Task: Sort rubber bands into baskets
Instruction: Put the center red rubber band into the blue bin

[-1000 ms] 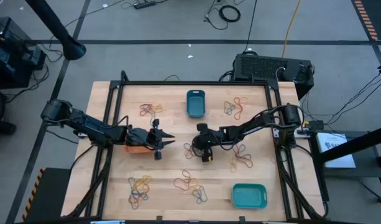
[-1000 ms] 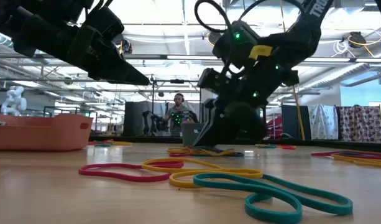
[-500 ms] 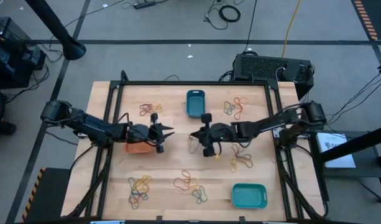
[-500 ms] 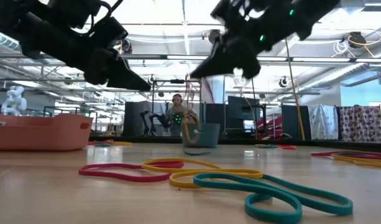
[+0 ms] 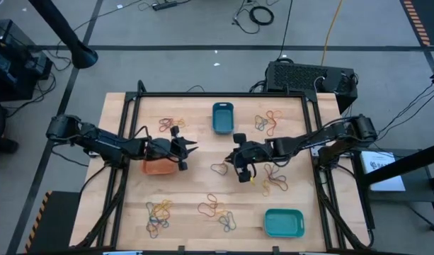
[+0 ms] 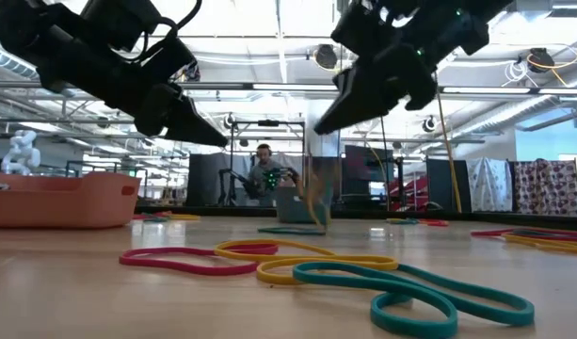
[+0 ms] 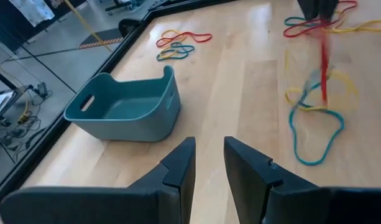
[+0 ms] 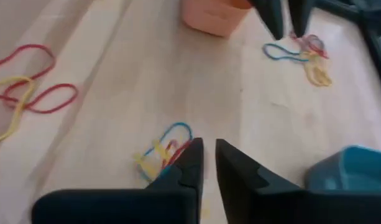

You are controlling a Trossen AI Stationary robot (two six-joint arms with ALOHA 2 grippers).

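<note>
Bare wood between right gripper [image 5: 239, 168] and orange basket [image 5: 157, 168]

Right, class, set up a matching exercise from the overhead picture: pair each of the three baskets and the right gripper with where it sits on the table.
Things:
1. orange basket
2. dark teal basket
3. turquoise basket
4. right gripper

Places:
A. near-right corner
B. far edge, middle
C. under the left gripper
D. table centre, above loose rubber bands

Pairs: 1-C, 2-B, 3-A, 4-D

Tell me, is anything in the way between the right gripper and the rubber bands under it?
Only more rubber bands. The right gripper hovers over the small tangle of thin rubber bands, with red and yellow bands between them.
</note>
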